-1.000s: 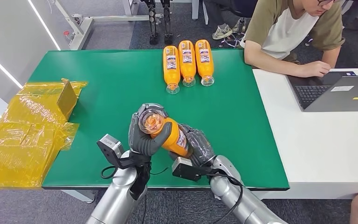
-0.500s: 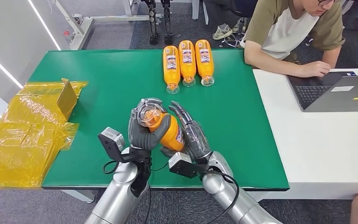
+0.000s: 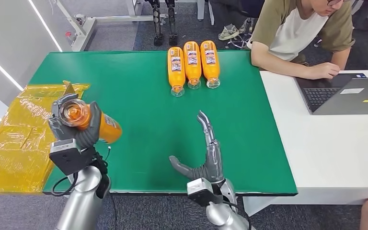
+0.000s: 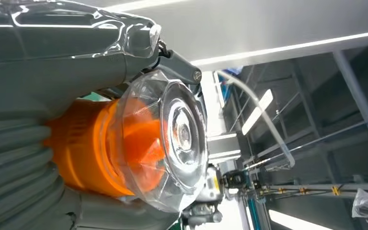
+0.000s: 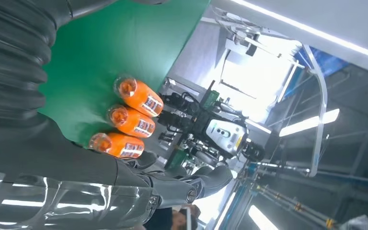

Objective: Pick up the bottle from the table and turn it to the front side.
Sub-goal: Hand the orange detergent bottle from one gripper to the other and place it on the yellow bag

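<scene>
**Green table and its load**

You have a green table [image 3: 139, 86]. Three orange bottles [image 3: 192, 63] lie side by side at its far edge, touching. Crumpled yellow wrapping [image 3: 24, 134] overlaps its left edge. A white table [image 3: 326, 148] adjoins it, bearing a laptop [image 3: 350, 93].

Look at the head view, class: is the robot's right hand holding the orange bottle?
No. The right hand is open and empty above the green table, while the left hand grips the orange bottle near the table's left edge.

From high on our body we look down over the green-covered worktop [image 3: 139, 91], whose three lying orange plastic bottles [image 3: 192, 63] our close right wrist camera shares.
</scene>
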Available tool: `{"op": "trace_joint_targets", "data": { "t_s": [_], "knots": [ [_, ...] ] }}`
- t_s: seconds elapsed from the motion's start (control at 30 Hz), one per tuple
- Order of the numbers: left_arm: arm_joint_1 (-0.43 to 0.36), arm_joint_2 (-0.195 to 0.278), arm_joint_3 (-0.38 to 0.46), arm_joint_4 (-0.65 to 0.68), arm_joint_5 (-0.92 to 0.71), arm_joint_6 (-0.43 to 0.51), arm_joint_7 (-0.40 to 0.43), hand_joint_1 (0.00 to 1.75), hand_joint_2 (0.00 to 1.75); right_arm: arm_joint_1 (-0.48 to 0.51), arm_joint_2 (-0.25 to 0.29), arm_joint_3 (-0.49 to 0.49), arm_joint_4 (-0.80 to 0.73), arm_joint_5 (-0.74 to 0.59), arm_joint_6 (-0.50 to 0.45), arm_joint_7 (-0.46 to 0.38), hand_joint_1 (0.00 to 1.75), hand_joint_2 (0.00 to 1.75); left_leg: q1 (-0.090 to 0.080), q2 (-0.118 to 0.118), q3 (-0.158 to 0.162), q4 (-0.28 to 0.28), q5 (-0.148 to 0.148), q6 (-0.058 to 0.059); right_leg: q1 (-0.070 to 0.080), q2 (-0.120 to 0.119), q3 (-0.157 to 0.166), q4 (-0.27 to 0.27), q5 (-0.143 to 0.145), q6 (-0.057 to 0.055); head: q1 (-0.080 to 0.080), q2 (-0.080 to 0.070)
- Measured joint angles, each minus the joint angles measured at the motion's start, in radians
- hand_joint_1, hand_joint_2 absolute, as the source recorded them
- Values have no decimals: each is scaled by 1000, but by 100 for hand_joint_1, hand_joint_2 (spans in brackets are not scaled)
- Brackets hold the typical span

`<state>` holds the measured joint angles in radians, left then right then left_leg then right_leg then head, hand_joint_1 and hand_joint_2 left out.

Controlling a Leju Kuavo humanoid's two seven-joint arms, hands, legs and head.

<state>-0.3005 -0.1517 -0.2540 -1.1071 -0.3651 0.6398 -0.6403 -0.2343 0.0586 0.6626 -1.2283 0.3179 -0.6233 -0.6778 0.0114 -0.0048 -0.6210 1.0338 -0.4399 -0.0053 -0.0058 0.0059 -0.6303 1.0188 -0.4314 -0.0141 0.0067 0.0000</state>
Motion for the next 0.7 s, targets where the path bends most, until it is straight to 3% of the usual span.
{"op": "trace_joint_targets", "data": {
  "t_s": [0.17, 0.37, 0.53, 0.7],
  "knots": [
    [-50, 102, 23, 30, -146, 39, 73, 175, 175, 99, -7, 0, -132, -68, -41, -19, 0, 175, 0, 0, 0, 0, 0, 0, 0, 0, 0, 0, 0, 0, 0, 0],
    [-212, 220, 33, 246, -376, 28, 205, 175, 175, 178, -8, 0, -260, -81, -44, -24, 0, 175, 0, 1, 0, 0, 2, -3, 0, 1, -1, 0, 1, -1, 0, 0],
    [-336, 268, 17, 466, -561, -63, 395, 175, 175, 201, -1, -1, -313, -56, -29, -2, 0, 175, 0, 2, 0, 0, 3, -3, 0, 2, -1, 1, 2, -2, 1, 0],
    [-400, 286, -9, 595, -624, -91, 460, 175, 175, 210, 6, -4, -339, -37, -22, 11, 0, 175, 0, 3, 0, 0, 3, -4, 0, 3, -2, 1, 3, -2, 0, 0]
  ]
}}
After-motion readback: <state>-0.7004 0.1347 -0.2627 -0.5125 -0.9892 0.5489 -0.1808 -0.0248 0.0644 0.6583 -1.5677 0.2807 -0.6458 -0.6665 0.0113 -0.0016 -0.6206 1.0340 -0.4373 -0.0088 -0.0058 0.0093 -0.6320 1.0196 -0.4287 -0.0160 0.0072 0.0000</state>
